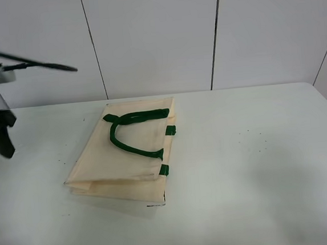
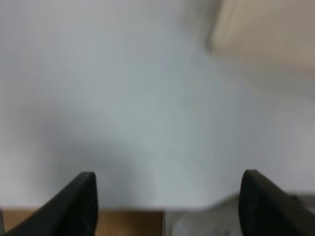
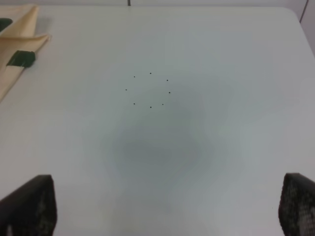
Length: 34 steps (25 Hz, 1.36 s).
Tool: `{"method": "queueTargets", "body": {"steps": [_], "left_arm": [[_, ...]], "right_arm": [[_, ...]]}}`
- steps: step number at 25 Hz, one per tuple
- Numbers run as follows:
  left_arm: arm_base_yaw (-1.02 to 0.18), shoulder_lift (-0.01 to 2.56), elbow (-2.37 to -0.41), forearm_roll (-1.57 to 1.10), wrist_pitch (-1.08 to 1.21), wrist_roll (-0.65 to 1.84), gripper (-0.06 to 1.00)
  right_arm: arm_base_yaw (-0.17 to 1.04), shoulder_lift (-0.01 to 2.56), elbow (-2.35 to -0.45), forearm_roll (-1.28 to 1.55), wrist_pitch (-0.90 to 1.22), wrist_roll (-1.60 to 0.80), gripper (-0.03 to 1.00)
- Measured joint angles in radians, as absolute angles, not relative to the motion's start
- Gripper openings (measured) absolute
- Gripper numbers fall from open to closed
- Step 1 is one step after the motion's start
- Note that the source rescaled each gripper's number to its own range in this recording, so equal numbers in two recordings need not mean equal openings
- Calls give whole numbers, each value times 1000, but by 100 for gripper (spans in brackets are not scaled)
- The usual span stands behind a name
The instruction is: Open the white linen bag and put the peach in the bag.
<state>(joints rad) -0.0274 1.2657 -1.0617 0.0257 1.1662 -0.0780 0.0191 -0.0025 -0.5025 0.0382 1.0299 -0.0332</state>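
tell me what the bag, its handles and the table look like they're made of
White linen bag: seemingly woven cloth, cream and matte; it lies flat and folded, with soft creased edges. Handles: dark green strap, likely webbing or fabric tape, dull, curving limply on the bag. Table: smooth, hard-looking pale top, perhaps laminate, with a faint sheen and a few small dark specks; the exact material cannot be told.

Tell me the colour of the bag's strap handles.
Dark green, against the cream white linen bag; the handles show best in the exterior high view.
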Motion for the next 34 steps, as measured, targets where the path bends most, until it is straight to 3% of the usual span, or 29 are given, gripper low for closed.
{"method": "queueTargets", "body": {"steps": [11, 24, 34], "left_arm": [[-29, 523, -525, 28, 1052, -74, 93], [-29, 20, -494, 30, 1053, -10, 93], [-29, -4, -494, 26, 1054, -10, 93]], "right_arm": [[19, -2, -502, 38, 1030, -33, 100], [19, -2, -502, 38, 1030, -33, 100], [19, -2, -502, 38, 1030, -33, 100]]}}
